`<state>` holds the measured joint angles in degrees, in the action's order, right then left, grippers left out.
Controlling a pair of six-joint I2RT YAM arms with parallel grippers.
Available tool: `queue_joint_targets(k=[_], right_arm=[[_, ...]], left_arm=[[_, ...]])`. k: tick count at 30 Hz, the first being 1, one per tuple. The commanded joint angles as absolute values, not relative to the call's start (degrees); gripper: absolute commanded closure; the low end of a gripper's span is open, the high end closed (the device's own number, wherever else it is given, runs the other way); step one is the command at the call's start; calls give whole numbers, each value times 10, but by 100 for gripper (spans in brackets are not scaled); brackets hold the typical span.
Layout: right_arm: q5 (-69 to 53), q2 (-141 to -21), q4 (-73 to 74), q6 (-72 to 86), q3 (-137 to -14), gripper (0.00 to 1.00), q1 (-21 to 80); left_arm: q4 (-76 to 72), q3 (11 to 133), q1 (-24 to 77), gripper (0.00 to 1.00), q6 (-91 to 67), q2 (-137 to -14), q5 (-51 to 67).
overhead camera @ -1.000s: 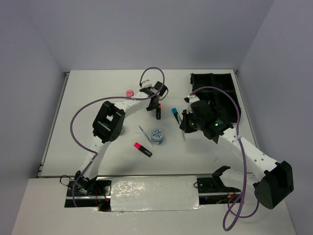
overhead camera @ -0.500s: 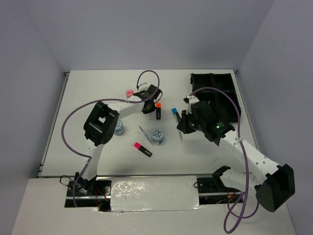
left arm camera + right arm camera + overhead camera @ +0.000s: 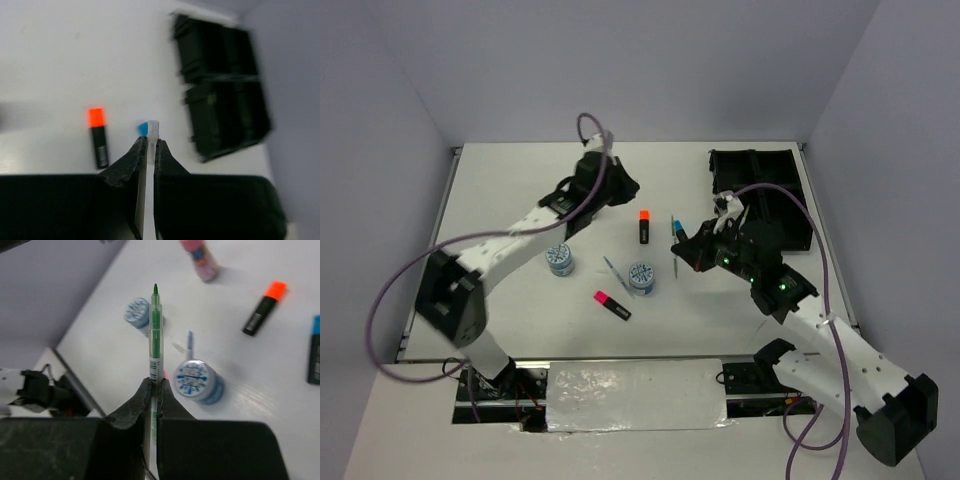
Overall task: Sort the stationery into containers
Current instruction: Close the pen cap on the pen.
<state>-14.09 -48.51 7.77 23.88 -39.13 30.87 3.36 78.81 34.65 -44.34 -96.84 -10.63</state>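
Since each seems bound for the tray (image 3: 222, 78), the left gripper (image 3: 149, 145) pinches a clear pen (image 3: 152, 129) and the right gripper (image 3: 153, 385) a green pen (image 3: 155, 325), tips jutting past the jaws.

The white bench (image 3: 520, 190) looks smooth and matt, with a faint sheen beside the round blue-and-white patterned tub (image 3: 196, 381), whose printed lid is glossy. The black plastic organiser tray (image 3: 220, 78) is dull, hard plastic. The green pen with a clear plastic barrel (image 3: 155, 325) is shiny and see-through. The thin pale pen (image 3: 152, 127) looks like frosted plastic. The right tool (image 3: 154, 384) and left tool (image 3: 151, 142) have matt black fingers. The orange-capped black highlighter (image 3: 262, 310) has a smooth, bright cap.
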Motion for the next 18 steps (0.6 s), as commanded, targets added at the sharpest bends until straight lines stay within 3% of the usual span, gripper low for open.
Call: queue_joint_targets(k=[1, 8, 18], right_arm=[[-193, -427, -113, 339, -329, 100, 326], [-179, -418, -242, 405, -303, 100, 466], [-68, -467, -192, 320, -388, 100, 608]], left_arm=[[-255, 655, 347, 100, -428, -809, 9], [-523, 435, 350, 100, -503, -621, 165], [-564, 367, 356, 100, -547, -493, 215]])
